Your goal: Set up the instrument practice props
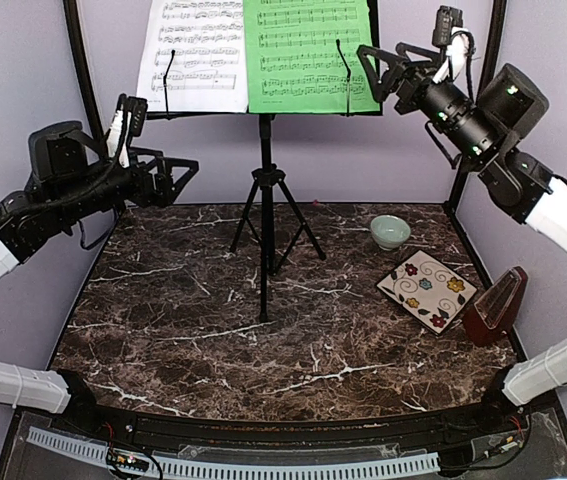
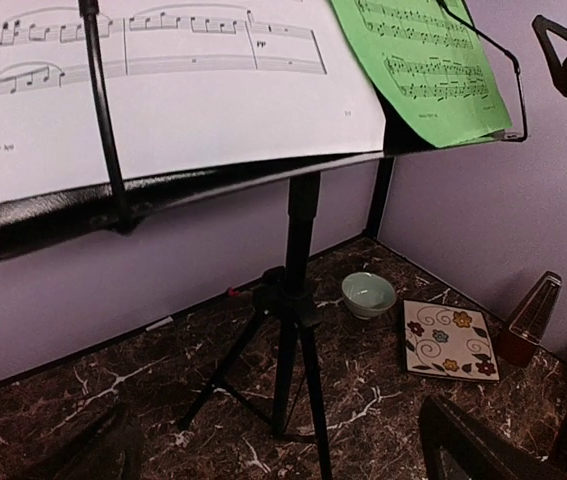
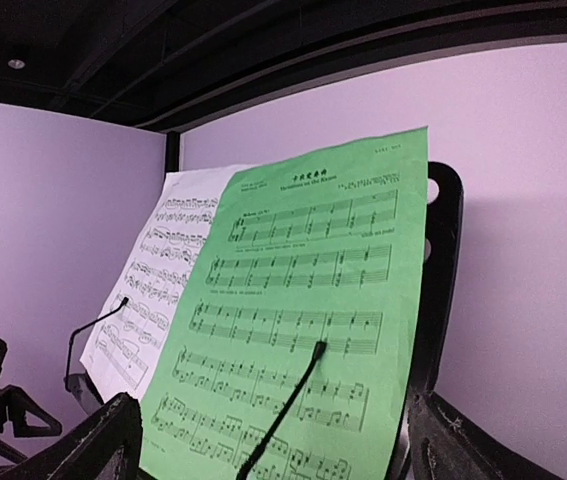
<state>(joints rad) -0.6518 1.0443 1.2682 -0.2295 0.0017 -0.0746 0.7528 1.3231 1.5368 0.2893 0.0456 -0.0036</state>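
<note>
Dark marble table [image 1: 183,330] lay closest, just ahead of my two bases. Toward its right edge the reddish-brown metronome [image 1: 496,305] stood just beside the floral plate [image 1: 428,290], with the pale-green bowl [image 1: 390,231] behind them. Farther in, the black music stand [image 1: 265,200] stood on its tripod legs. Up on it the white sheet [image 1: 195,55] sat left and the green sheet [image 1: 308,55] right, the green overlapping the white. My left fingers [image 1: 181,183] hung released, left of the stand. My right fingers [image 1: 368,72] gaped near the green sheet's right edge, grasping nothing.

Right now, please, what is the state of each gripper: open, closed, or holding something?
Left gripper: open, holding nothing.
Right gripper: open, holding nothing.
</note>
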